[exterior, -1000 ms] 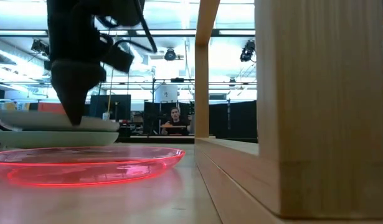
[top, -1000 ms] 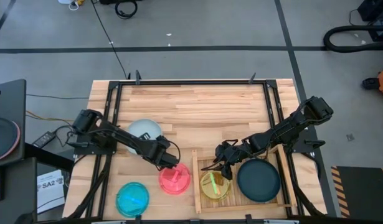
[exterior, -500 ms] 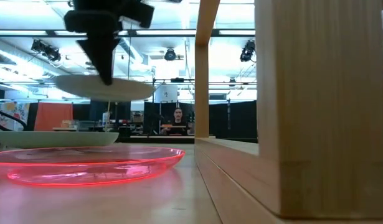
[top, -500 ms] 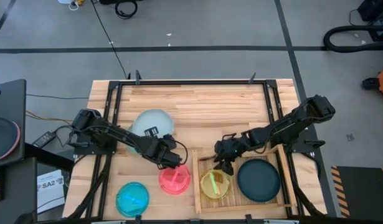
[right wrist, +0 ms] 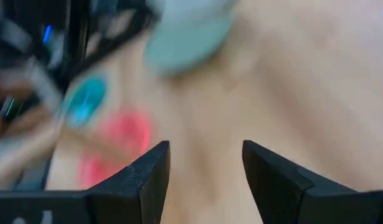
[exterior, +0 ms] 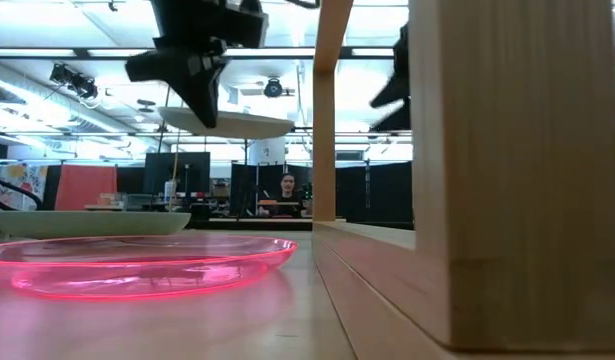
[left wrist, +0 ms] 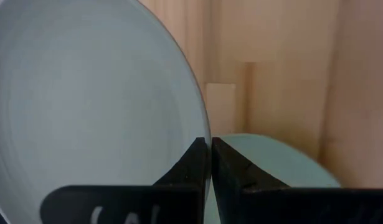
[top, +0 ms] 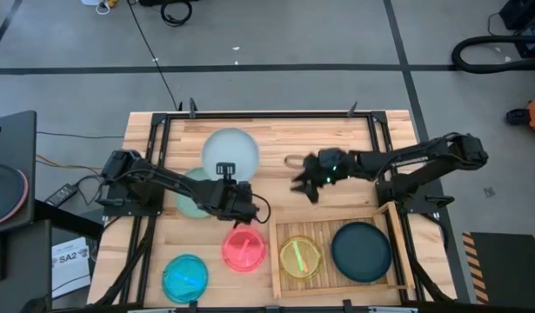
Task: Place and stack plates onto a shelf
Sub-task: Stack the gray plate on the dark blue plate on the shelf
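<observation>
My left gripper (top: 225, 174) is shut on a pale whitish plate (top: 230, 149) and holds it in the air above the table's middle left. A mint plate (top: 190, 193) lies flat on the table beneath it. A pink plate (top: 244, 248) and a cyan plate (top: 185, 276) lie near the front edge. The shelf (top: 283, 228) at the front right carries a yellow-green plate (top: 300, 257) and a dark teal plate (top: 361, 250). My right gripper (top: 298, 174) hovers open over bare table beyond the shelf, with nothing between its fingers. My left gripper pinches the whitish plate's rim (left wrist: 202, 130) between its two fingers, at the plate's near side. The fingers (left wrist: 197, 165) slant downward from the near left. The plate (exterior: 227, 122) is lifted clear of the mint plate and hangs nearly level.
Black frame rails (top: 163, 156) run along the tabletop's left, right and far sides. The shelf's wooden post (exterior: 327, 110) and wall (exterior: 507, 170) fill the right of the low view. A person sits in the room behind the table.
My left gripper has risen and rolled, lifting the whitish plate off the mint plate and swinging it toward the far edge; the mint plate stays on the table. My right gripper, still open, has drawn away from the yellow-green plate on the shelf, up and toward the far edge.
</observation>
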Available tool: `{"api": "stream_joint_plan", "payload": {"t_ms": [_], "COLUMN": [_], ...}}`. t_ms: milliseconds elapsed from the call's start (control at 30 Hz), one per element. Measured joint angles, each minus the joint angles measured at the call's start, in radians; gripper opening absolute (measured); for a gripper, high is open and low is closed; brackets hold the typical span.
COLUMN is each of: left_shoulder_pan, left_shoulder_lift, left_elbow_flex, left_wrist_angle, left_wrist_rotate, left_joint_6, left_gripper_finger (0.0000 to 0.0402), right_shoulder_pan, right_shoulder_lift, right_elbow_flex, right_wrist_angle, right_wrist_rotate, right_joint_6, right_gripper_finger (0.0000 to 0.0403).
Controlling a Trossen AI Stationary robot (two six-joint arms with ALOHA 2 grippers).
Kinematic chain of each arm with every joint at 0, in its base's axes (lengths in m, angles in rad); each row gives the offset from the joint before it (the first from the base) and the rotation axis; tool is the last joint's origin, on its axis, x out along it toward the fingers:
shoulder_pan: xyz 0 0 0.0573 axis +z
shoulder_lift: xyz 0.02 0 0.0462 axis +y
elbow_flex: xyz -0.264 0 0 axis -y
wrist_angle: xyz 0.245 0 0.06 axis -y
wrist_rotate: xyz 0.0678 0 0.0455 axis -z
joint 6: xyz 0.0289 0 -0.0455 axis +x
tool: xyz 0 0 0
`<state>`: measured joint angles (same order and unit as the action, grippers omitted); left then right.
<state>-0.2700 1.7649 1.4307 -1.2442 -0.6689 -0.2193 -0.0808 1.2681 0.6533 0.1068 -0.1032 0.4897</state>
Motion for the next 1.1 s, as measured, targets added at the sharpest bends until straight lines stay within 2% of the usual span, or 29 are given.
{"api": "stream_joint_plan", "payload": {"t_ms": [100, 200, 367, 633, 933, 1100], "left_shoulder_pan": [0.032, 0.060, 0.096, 0.122, 0.123, 0.122], "left_shoulder_lift": [0.000, 0.000, 0.000, 0.000, 0.000, 0.000], "left_elbow_flex": [0.000, 0.000, 0.000, 0.000, -0.001, -0.001], "left_wrist_angle": [0.015, 0.048, 0.118, 0.234, 0.251, 0.254], "left_wrist_rotate": [-0.004, -0.003, -0.004, -0.004, -0.004, -0.003], "left_joint_6": [0.069, 0.126, 0.221, 0.336, 0.344, 0.347], "left_gripper_finger": [0.0017, 0.0017, 0.0017, 0.0017, 0.0017, 0.0017], "right_shoulder_pan": [-0.055, -0.096, -0.138, -0.179, -0.198, -0.195], "right_shoulder_lift": [-0.011, -0.002, 0.052, 0.160, 0.236, 0.232], "right_elbow_flex": [0.000, 0.000, 0.000, 0.000, 0.000, 0.000], "right_wrist_angle": [0.115, 0.252, 0.409, 0.433, 0.562, 0.597], "right_wrist_rotate": [0.109, 0.172, 0.188, 0.232, 0.236, 0.233], "right_joint_6": [0.000, 0.003, 0.005, 0.106, 0.119, 0.120], "right_gripper_finger": [0.0206, 0.0206, 0.0206, 0.0206, 0.0206, 0.0206]}}
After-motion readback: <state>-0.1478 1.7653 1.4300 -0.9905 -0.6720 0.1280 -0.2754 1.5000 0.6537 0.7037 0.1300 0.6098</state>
